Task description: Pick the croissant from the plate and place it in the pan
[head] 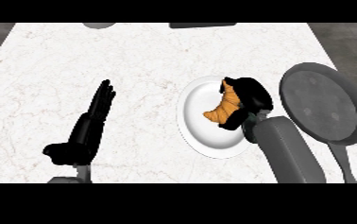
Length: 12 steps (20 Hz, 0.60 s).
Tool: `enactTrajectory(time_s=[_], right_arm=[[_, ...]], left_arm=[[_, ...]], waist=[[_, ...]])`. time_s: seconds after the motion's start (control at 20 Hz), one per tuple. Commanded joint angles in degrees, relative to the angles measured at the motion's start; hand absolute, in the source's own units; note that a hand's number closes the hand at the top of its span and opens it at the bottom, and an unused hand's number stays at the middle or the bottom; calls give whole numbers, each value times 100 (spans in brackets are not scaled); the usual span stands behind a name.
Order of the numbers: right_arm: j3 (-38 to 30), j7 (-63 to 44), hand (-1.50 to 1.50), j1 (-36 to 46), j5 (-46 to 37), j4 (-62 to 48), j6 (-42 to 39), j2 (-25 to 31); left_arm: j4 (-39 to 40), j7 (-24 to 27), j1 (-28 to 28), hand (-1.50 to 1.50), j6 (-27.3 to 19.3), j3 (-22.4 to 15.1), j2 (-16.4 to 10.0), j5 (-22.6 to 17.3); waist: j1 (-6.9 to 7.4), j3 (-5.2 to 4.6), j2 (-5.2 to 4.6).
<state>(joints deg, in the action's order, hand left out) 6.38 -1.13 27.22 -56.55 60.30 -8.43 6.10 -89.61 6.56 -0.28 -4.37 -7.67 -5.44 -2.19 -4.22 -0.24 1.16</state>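
One left hand [87,128] is seen resting open, well apart on the left. One croissant [222,109] is lying on one white plate [202,135], its long side running near to far. It is hugged by the curled fingers of the right hand [254,98]. One grey pan [317,100] is found just right of those fingers.

counter [140,57]: you are seeing a white marbled top bearing several things.
plate [202,135]: white, lying right of centre.
pan [317,100]: grey, sitting just right of the plate.
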Motion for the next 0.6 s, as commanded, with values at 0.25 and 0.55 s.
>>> enactTrajectory(time_s=[0.25,0.55], right_arm=[[-640,-3962,150,722,-1554,1233,1717,-507],[94,-5904,150,703,-2229,2204,1989,-606]], left_arm=[[-56,42,152,0,96,-24,-22,-56],[-17,-147,-229,0,57,-157,102,57]], waist=[[197,-10,30],[376,19,-81]])
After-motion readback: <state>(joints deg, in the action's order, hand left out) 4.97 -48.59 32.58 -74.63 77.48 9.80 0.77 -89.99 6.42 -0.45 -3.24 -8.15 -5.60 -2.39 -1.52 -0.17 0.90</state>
